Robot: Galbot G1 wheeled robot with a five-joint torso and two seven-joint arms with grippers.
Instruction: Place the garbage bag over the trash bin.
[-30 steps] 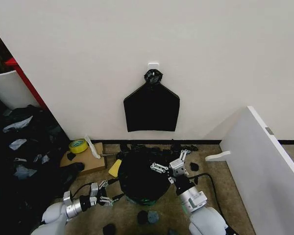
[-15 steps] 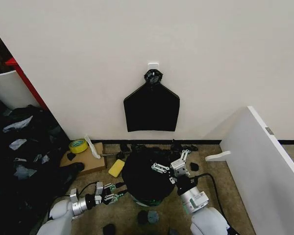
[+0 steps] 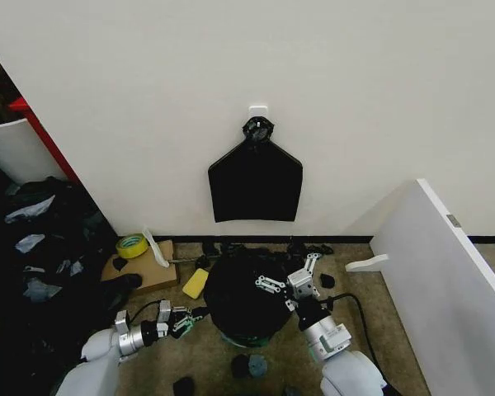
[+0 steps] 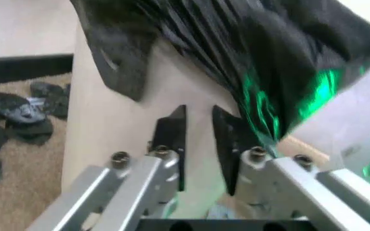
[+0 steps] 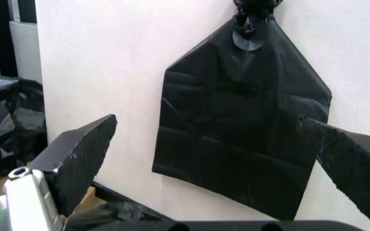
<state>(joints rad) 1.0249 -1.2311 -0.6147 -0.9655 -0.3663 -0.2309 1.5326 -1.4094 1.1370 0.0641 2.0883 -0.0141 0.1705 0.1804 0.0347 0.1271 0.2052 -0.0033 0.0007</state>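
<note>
The glossy black garbage bag (image 3: 241, 293) is draped over the trash bin, whose pale green base (image 3: 246, 338) peeks out below it. My left gripper (image 3: 190, 317) sits low at the bin's left side. In the left wrist view its dark fingers (image 4: 172, 139) stand slightly apart, open, right against the white bin wall (image 4: 121, 125), with the bag's edge (image 4: 249, 57) hanging above them. My right gripper (image 3: 287, 272) hovers over the bag's right top. It is wide open (image 5: 207, 120) with nothing between the fingers.
A flat bundle of black bags (image 3: 256, 183) hangs from a wall hook behind the bin. A yellow block (image 3: 195, 283), a tape roll (image 3: 132, 245) on cardboard and black scraps (image 3: 247, 365) lie around. A white panel (image 3: 445, 280) stands right, heaped black bags (image 3: 41, 247) left.
My left gripper has moved right and closer to the bin's side, and its fingers have narrowed. The right gripper has hardly moved.
</note>
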